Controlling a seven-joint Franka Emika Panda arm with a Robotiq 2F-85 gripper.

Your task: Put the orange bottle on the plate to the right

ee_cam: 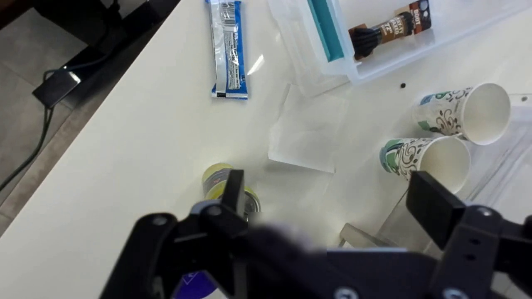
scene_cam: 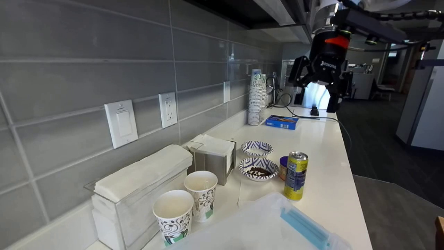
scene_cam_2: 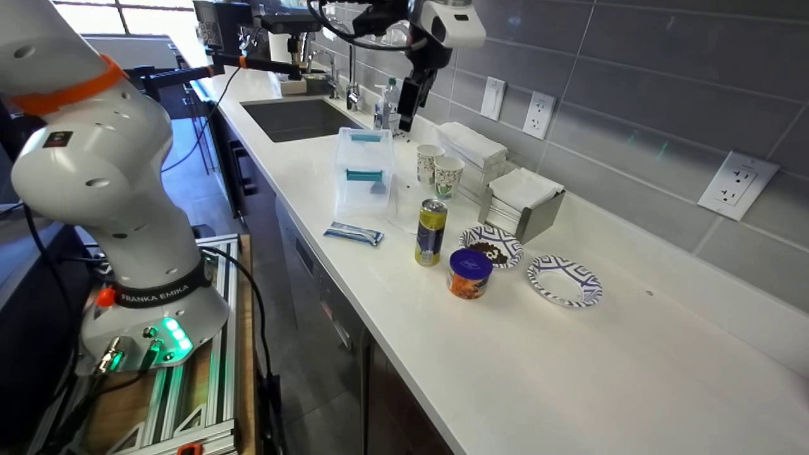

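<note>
The orange bottle (scene_cam_2: 468,287) is a squat orange container with a dark purple-blue lid, upright on the counter. In an exterior view it stands partly behind the yellow can (scene_cam: 296,177). In the wrist view only its lid (ee_cam: 194,286) shows, mostly covered by my gripper. Two striped plates lie beside it. The plate (scene_cam_2: 593,292) at the right in an exterior view is bare; the nearer plate (scene_cam_2: 513,239) holds dark bits. Both plates are out of clear sight in the wrist view. My gripper (ee_cam: 332,195) is open and empty, high above the counter; it also shows in an exterior view (scene_cam: 316,100).
Two paper cups (scene_cam_2: 449,177) and napkin holders (scene_cam_2: 528,193) stand along the tiled wall. A clear plastic box (scene_cam_2: 364,189) and a blue snack bar (scene_cam_2: 354,233) lie on the counter. A blue box (scene_cam: 281,122) and stacked cups (scene_cam: 256,99) stand further along.
</note>
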